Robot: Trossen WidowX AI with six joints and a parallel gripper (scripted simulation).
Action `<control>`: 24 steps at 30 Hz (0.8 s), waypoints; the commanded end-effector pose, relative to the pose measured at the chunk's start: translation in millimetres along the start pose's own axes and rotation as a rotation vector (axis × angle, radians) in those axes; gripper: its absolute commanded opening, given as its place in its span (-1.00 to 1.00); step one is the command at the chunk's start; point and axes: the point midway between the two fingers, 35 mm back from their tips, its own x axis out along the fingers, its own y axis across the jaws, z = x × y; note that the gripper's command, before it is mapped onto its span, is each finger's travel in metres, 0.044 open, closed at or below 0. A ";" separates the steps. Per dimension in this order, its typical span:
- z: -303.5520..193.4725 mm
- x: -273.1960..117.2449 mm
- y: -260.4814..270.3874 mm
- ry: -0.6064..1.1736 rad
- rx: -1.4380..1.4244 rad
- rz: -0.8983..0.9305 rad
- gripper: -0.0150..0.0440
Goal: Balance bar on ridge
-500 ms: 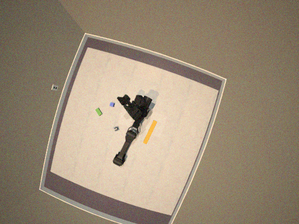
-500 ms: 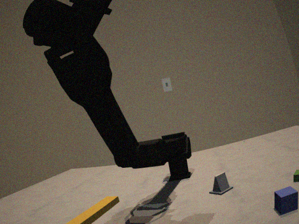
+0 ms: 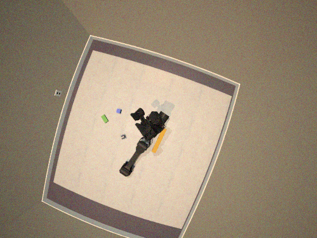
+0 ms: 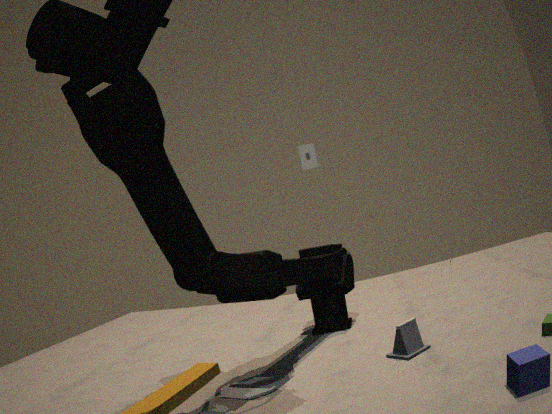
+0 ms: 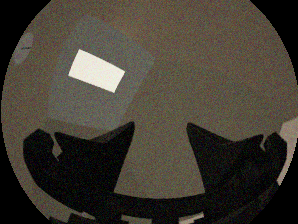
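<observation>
The orange bar (image 3: 159, 140) (image 4: 172, 389) lies on the table beside the arm. The small grey ridge (image 3: 123, 136) (image 4: 409, 338) stands on its flat base on the other side of the arm from the bar, with nothing across its top. My gripper (image 5: 160, 125) is open in the wrist view, with only bare wall between its fingers. It is raised well above the table, away from both bar and ridge. The fingers cannot be made out in the top view and lie outside the exterior view.
A blue block (image 3: 119, 111) (image 4: 528, 374) and a green block (image 3: 104, 118) (image 4: 547, 326) lie on the table beyond the ridge. The arm's base (image 3: 126, 169) (image 4: 332, 315) stands on the table. A bright light panel (image 5: 96, 71) shows in the wrist view.
</observation>
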 end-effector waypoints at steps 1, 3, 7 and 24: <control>-7.7 0.9 24.9 0.010 -0.099 -0.003 0.58; -11.0 0.2 38.0 0.013 -0.146 -0.005 0.58; -20.8 2.2 62.7 0.026 -0.228 0.012 0.58; -66.2 10.7 139.9 0.072 -0.396 0.075 0.58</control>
